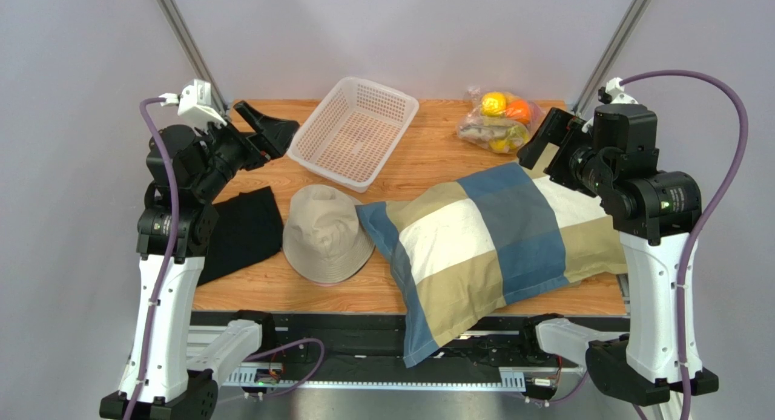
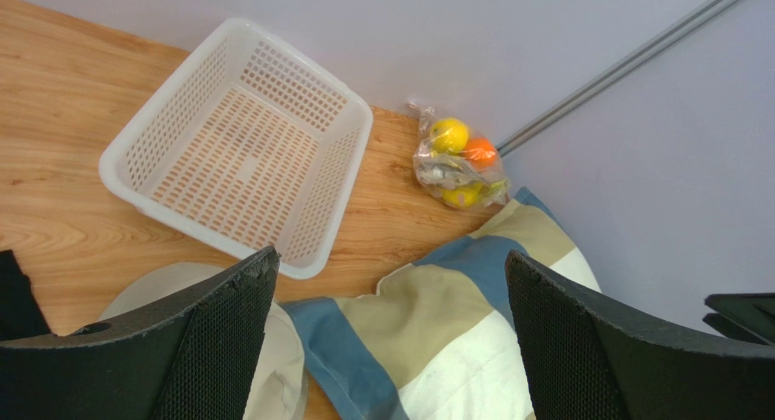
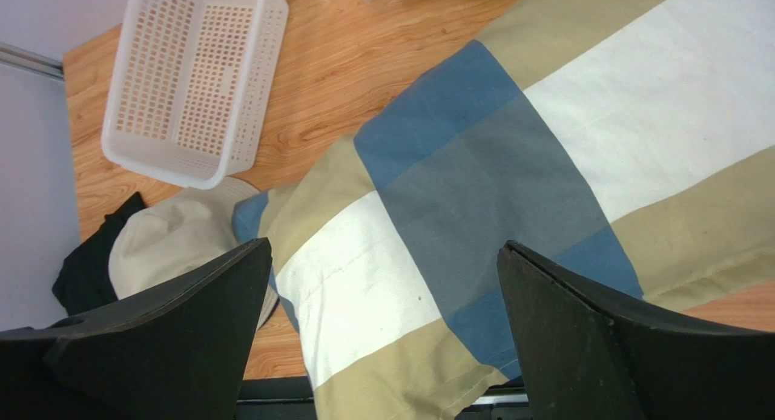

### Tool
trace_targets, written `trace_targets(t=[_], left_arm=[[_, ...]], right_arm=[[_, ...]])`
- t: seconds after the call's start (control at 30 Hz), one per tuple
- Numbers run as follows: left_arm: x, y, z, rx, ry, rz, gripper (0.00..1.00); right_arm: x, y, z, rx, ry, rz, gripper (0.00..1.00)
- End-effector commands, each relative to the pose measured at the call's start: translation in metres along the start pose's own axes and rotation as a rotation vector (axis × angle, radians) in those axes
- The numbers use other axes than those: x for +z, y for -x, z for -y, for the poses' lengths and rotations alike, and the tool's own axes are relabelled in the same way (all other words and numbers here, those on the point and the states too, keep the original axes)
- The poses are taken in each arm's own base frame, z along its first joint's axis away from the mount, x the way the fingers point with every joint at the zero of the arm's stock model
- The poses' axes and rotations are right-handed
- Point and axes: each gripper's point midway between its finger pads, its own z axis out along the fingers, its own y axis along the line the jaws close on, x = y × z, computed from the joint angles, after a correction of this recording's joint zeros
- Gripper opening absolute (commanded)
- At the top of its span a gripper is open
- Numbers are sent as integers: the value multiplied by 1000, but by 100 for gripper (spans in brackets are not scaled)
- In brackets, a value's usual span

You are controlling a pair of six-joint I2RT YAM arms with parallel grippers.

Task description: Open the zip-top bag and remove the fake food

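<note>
Top external view: the zip-top bag (image 1: 498, 122) of fake food (image 1: 494, 103) is seen untouched; the left end effector (image 2: 391, 261) and the right end effector (image 3: 382, 247) are released.

Left arm (image 1: 168, 293), right arm (image 1: 657, 284): white lower links, black joint housings. Purple cable (image 1: 678, 73) looped along each. Left gripper (image 1: 271, 129), right gripper (image 1: 544, 140): black, mesh-textured finger pads (image 2: 218, 347). White wrist bracket (image 1: 196, 100) on each.

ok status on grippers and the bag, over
Left gripper open, empty. Right gripper open, empty. Zip-top bag untouched at far right of table, fake food inside. Pillow lies just nearside of it.
</note>
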Motion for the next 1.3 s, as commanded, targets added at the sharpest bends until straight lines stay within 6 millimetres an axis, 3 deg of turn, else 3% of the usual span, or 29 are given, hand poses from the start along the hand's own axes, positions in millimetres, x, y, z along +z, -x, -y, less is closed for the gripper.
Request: trace_targets(t=[0.0, 0.07, 0.23, 0.3, 0.47, 0.5, 0.53, 0.63, 0.67, 0.73, 0.77, 0.87, 0.9, 0.93, 1.0, 1.03, 1.07, 1.13, 1.2, 1.23, 1.27], left_arm=[[5, 6, 22, 25, -51, -10, 96], [17, -2, 29, 30, -56, -38, 95], [52, -25, 51, 41, -111, -108, 90], [62, -35, 64, 67, -151, -121, 90], [96, -66, 75, 125, -206, -192, 90], [104, -75, 80, 135, -225, -205, 90], [108, -79, 82, 158, -234, -206, 91], [123, -99, 92, 208, -258, -237, 91], [127, -104, 95, 220, -263, -249, 91], [135, -121, 104, 257, -295, -288, 91], [138, -126, 106, 269, -304, -299, 91], [144, -143, 113, 302, -345, -346, 88], [147, -150, 110, 308, -341, -367, 87], [148, -153, 109, 321, -344, -374, 86], [152, -157, 104, 340, -334, -383, 84], [153, -157, 102, 356, -325, -380, 84], [154, -158, 100, 363, -319, -383, 83], [157, -161, 96, 382, -311, -390, 82], [160, -165, 94, 389, -305, -400, 82], [161, -166, 92, 391, -299, -404, 82], [162, -167, 91, 393, -298, -404, 82]], right_arm=[[11, -3, 18, 9, -125, -39, 100], [22, 2, 23, 30, -178, -33, 100], [90, 10, 16, 166, -239, -44, 100], [113, 24, 20, 212, -272, -1, 100], [202, 46, 30, 214, -292, 2, 100], [214, 60, 27, 221, -277, 42, 100], [242, 55, 38, 224, -308, 11, 100], [273, 70, 44, 228, -304, 19, 100], [297, 62, 52, 215, -328, -11, 100], [314, 69, 57, 154, -331, 1, 100], [335, 64, 64, 126, -342, -10, 100], [359, 64, 60, 60, -282, -20, 99], [369, 64, 78, 38, -291, -28, 95], [377, 61, 78, 25, -270, -37, 94], [398, 50, 71, -8, -198, -57, 83], [404, 39, 55, -29, -130, -90, 82], [408, 34, 56, -43, -128, -105, 82], [414, -5, 10, -107, -25, -189, 82], [414, -33, -15, -127, 54, -246, 82], [409, -43, -37, -141, 106, -264, 82], [405, -47, -45, -132, 116, -274, 82]])
